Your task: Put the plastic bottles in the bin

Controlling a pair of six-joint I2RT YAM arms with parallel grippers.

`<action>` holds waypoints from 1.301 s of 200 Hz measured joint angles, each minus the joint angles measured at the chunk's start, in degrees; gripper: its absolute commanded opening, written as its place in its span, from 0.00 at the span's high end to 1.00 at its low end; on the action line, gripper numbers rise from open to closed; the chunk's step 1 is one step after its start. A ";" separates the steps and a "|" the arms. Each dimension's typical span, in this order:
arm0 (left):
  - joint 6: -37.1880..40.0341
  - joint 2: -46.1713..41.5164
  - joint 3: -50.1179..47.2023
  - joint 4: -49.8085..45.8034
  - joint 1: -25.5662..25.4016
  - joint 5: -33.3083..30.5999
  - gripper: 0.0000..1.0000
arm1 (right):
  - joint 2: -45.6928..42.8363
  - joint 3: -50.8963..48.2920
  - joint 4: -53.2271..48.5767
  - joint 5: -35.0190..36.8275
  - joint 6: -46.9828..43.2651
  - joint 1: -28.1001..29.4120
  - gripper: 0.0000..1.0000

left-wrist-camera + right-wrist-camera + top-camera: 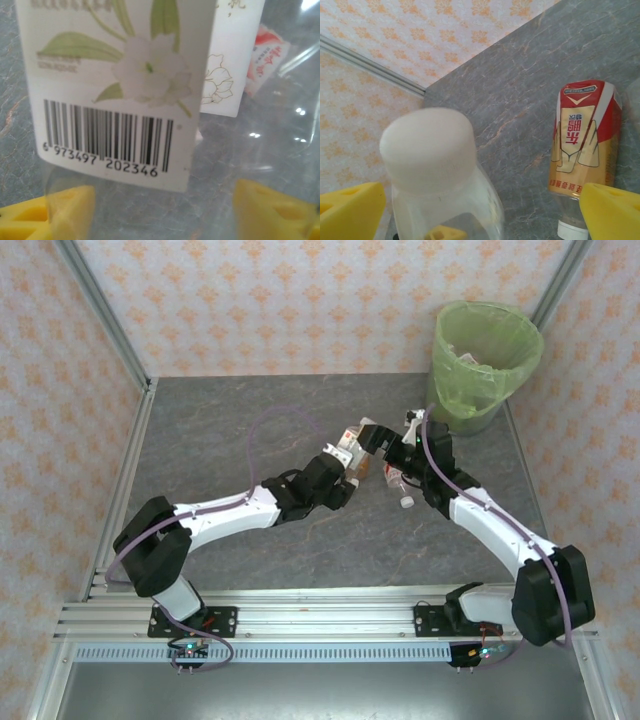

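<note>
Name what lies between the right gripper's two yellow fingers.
A white-capped clear bottle lies between the fingers of the open right gripper, as the right wrist view shows.

Glossy clear plastic bottle [150, 125], matt stone-look table [520, 100]

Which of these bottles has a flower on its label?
The clear bottle held in the left claw: its white label shows a flower and a barcode. The red-and-gold bottle lying nearby has none.
</note>
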 measured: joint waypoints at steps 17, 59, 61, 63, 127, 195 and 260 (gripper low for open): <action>0.22 -0.55 -0.94 1.44 -0.50 0.48 1.00 | 1.49 0.96 1.09 -2.27 -0.02 0.00 0.01; 1.11 -2.86 -1.90 3.61 -0.61 1.81 1.00 | 3.63 2.60 1.95 -7.37 -0.52 0.00 0.08; 1.20 -2.89 -1.90 3.67 -0.61 1.90 1.00 | 3.63 2.62 2.03 -7.54 -0.50 0.00 0.08; 1.29 -2.91 -1.90 3.72 -0.61 1.95 1.00 | 3.63 2.64 2.03 -7.65 -0.55 0.00 0.09; 1.68 -2.91 -1.90 4.44 -0.61 2.40 1.00 | 3.63 2.86 2.16 -11.78 -2.69 0.15 0.34; 1.22 -3.04 -1.90 4.66 -0.61 3.21 1.00 | 3.87 3.58 1.92 -13.79 -6.32 0.07 0.63; 0.81 -3.08 -1.92 4.66 -0.61 3.26 0.74 | 4.02 3.65 1.95 -13.79 -7.19 0.07 0.95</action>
